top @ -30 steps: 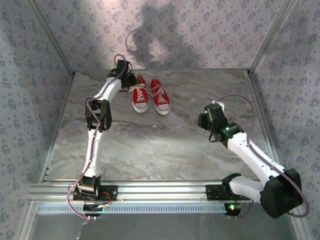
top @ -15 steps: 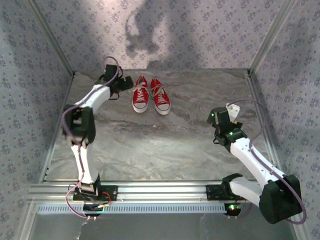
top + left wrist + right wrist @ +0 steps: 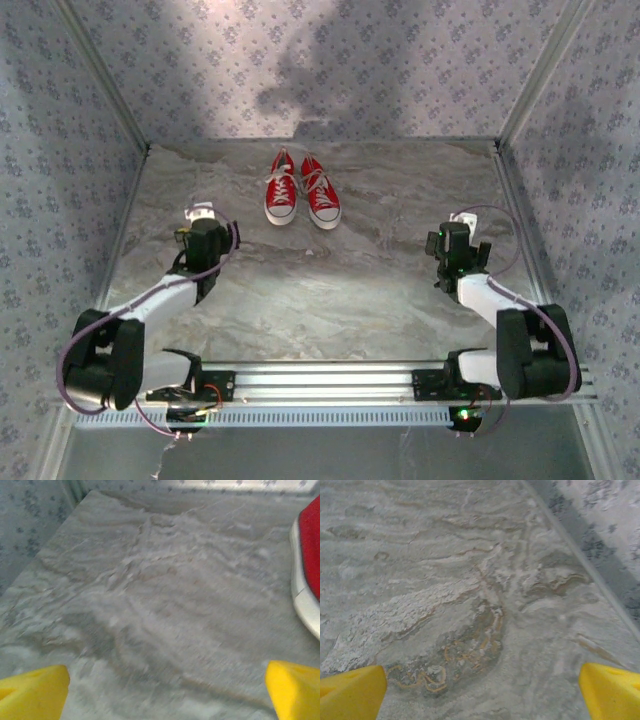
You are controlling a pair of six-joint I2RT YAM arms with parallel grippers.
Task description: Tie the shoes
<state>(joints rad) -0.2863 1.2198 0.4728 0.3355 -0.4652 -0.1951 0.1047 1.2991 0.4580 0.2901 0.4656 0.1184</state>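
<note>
Red canvas with white laces (image 3: 280,186): the shoes (image 3: 283,198) sat side by side at the far middle of the table (image 3: 330,285), toes towards us. From above, the laces were too small for us to tell whether any knot held. The left gripper (image 3: 200,214) hung over the near left of the table, well apart from the pair. In its wrist view the yellow fingers (image 3: 32,692) stood wide with nothing between them, and the sole and red side of one shoe (image 3: 307,560) showed at the right edge. The right gripper (image 3: 462,224) hung near the right wall, its fingers (image 3: 612,690) equally wide over bare marble, holding nothing.

We judged the shoes themselves to be the main risk. They looked light and unanchored, so a pull on a lace would probably drag or tip a shoe rather than tighten anything, unless the other gripper braced it. The laces looked thin and limp, so fingers coming down wide could pinch canvas along with lace, or close on two strands at once. With the shoes so close together, a finger working one could snag or knock its neighbour. Both arms would have to meet over that small far spot, where we thought they could foul each other.
</note>
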